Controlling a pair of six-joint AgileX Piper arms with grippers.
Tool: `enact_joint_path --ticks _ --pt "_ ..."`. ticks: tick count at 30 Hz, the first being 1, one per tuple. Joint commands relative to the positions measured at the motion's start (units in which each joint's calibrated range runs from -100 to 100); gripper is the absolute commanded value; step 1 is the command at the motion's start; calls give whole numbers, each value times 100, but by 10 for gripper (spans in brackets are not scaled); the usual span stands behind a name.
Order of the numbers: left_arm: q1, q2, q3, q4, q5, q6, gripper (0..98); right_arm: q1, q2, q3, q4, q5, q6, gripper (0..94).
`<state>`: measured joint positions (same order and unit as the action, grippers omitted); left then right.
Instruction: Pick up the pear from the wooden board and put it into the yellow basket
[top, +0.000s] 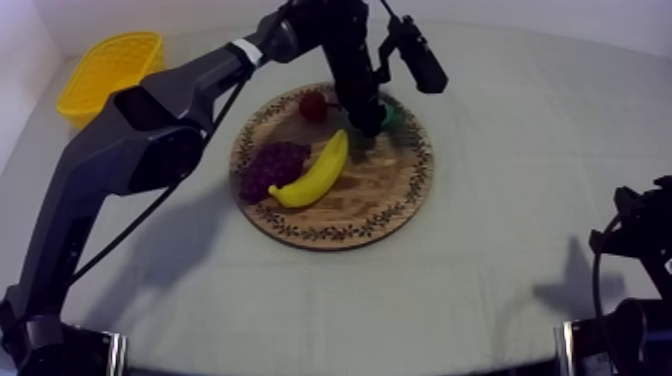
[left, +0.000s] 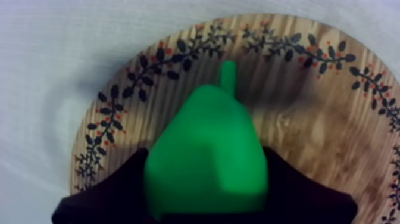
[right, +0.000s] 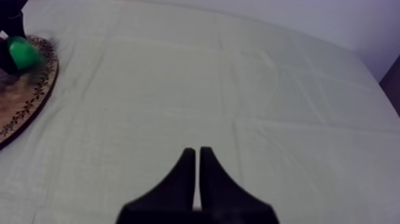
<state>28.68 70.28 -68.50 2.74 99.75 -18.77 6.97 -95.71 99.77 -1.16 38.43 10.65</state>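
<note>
Green, plastic-looking pear (left: 205, 149), probably light, stiff and a bit slick (toy fruit). The left pincer (left: 205, 164) grips it round the wide belly, stem pointing away. Sensible hold, since the neck tapers and would slip. The pear is over the wooden board (top: 380, 205), near the small red fruit (top: 313, 104); can't tell if it's lifted. Yellow basket (top: 78, 95) well apart. Right pincer (right: 197, 156) clenched on nothing over the surface (right: 238, 89).

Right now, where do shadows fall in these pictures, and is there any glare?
Top view: the left arm casts a soft shadow on the cloth beside the wooden board; another lies by the right arm. Left wrist view: a dark shadow on the board beside the pear. Right wrist view: even light, no glare.
</note>
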Motion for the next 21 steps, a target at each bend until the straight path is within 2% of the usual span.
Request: enact_joint_path --ticks 1,8,14,21 --pt "18 -322 361 -6 -30 7 380 0 -5 1 1 4 -2 4" --pt "190 -1934 1780 -130 -273 95 386 0 -5 1 1 4 -2 4" --pt "360 -3027 2543 -402 -303 203 394 0 -5 1 1 4 -2 4" --pt "67 -3840 3424 -556 -307 233 426 0 -5 1 1 4 -2 4"
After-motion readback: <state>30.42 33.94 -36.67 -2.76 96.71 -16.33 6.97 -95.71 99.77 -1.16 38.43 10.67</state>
